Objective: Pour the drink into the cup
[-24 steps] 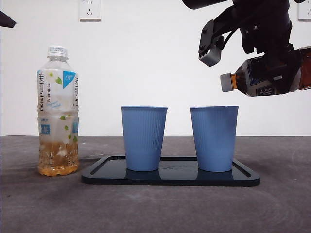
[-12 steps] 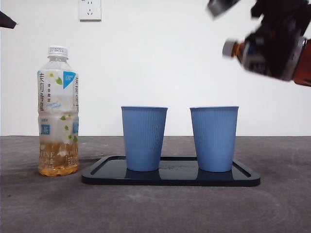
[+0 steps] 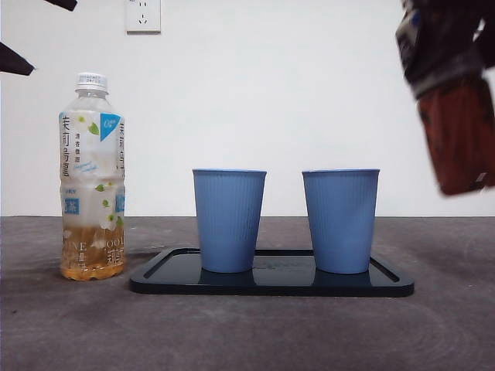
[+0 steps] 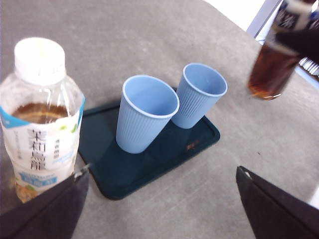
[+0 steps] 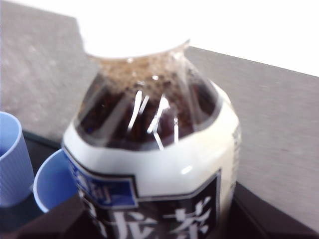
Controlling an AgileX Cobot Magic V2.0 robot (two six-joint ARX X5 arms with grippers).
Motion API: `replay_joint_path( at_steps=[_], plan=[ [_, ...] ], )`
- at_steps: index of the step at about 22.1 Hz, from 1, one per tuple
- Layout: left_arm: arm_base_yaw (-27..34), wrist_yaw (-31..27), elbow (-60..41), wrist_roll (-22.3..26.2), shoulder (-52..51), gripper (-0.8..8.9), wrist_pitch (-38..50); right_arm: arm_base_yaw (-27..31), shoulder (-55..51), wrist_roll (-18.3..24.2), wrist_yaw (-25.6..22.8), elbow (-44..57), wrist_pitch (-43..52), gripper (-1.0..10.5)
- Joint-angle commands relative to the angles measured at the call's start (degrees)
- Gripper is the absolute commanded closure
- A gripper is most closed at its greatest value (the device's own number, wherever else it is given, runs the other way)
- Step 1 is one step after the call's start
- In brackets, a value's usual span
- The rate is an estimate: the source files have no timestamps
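Two blue ribbed cups, the left cup (image 3: 229,220) and the right cup (image 3: 341,220), stand upright on a dark tray (image 3: 271,283). My right gripper (image 3: 445,46) is shut on a dark tea bottle (image 3: 458,135) and holds it almost upright in the air, up and to the right of the right cup. The right wrist view is filled by this capped bottle (image 5: 154,164), with both cups (image 5: 52,186) beside it. My left gripper (image 4: 159,209) is open and empty, high above the table near a pale tea bottle (image 4: 42,119). The cups (image 4: 147,112) look empty from there.
The pale capped tea bottle (image 3: 91,178) stands on the grey table to the left of the tray. A white wall with a socket (image 3: 143,14) is behind. The left arm shows only as black tips (image 3: 15,60) at the top left corner.
The dark bottle swung from lying sideways, cap toward the right cup, to nearly upright. It moved right and away from the cup. A second black tip of the left arm shows at the top left.
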State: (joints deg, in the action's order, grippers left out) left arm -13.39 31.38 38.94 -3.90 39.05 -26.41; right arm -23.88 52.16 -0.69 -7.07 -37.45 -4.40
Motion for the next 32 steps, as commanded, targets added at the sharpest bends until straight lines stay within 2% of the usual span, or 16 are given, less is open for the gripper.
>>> replay_joint_path(
  at_steps=[1, 3, 5, 9, 16, 25, 32],
  plan=[
    [-0.2, -0.1, 1.1, 0.0, 0.6, 3.46, 0.4, 0.1, 0.3, -3.6, 0.0, 6.8, 16.0, 7.4],
    [-0.2, -0.1, 1.1, -0.1, 0.7, 3.46, 0.5, 1.3, 1.2, -6.1, -0.4, 12.9, 26.3, 7.4],
    [-0.2, -0.1, 1.1, -0.2, 0.7, 3.47, 0.4, 2.8, 2.4, -7.2, -0.4, 16.3, 32.3, 7.4],
    [-0.2, -0.1, 1.1, -0.2, 0.7, 3.49, 0.4, 5.0, 6.2, -7.9, 0.1, 19.2, 38.3, 7.4],
    [-0.2, -0.1, 1.1, -0.9, 0.7, 3.49, 0.3, 6.9, 14.4, -7.4, 4.1, 19.5, 49.7, 7.4],
    [-0.2, -0.2, 1.1, -0.9, 0.7, 3.49, 0.5, 8.9, 21.0, -6.6, 4.1, 19.4, 58.0, 7.4],
    [-0.2, -1.8, 1.1, -0.8, 0.7, 3.49, 0.6, 10.1, 22.5, -6.9, 4.2, 19.4, 58.8, 7.4]
  ],
)
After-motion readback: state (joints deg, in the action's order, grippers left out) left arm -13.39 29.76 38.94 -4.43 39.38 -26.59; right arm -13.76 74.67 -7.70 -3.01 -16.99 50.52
